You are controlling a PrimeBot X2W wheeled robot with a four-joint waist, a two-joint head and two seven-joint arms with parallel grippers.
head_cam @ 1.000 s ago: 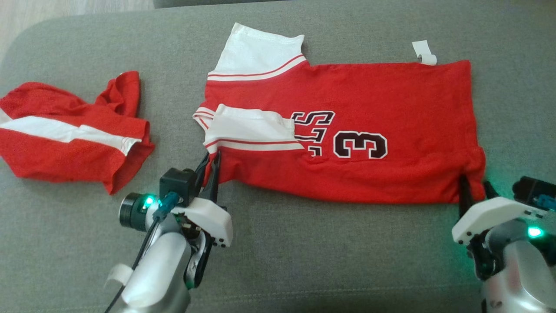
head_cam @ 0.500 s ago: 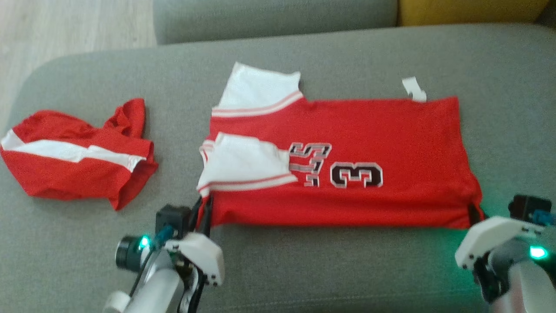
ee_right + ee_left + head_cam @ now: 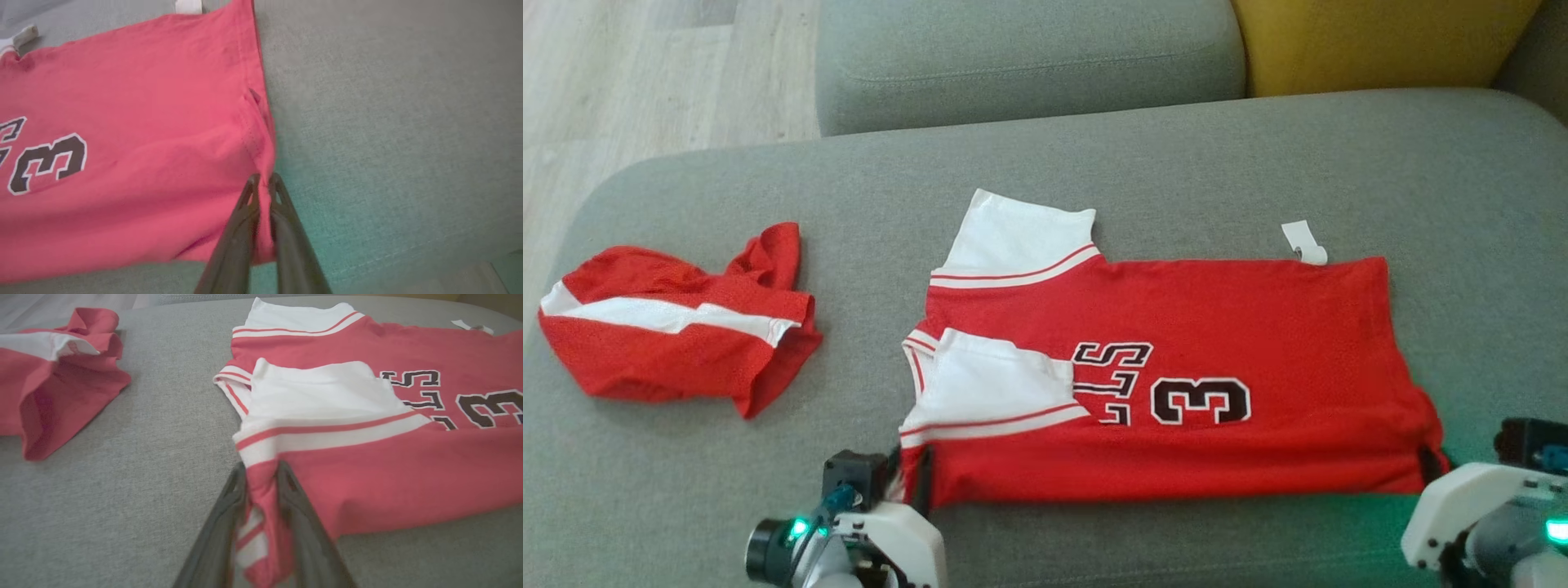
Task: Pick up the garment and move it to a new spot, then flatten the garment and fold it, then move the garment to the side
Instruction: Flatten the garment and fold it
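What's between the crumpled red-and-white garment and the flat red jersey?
Bare grey fabric cushion between crumpled red-and-white garment and flat red jersey, clear in head and left wrist views.

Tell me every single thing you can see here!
red jersey with white sleeves: one, red with a black 3 and letters, lying flat mid-seat
white fabric label: one, white, sticking out at the jersey's far edge
crumpled red-and-white garment: one, red with a white stripe, on the seat left of the jersey, apart from it
grey fabric sofa seat: one, grey, under both garments
grey back cushion: one, grey, beyond the seat
yellow cushion: one, yellow, right of the grey back cushion
pale wooden floor: one, light wood, far left
left jaws: one pair, dark, pinching the jersey's near sleeve-end corner
right jaws: one pair, dark, shut on the jersey's near hem corner
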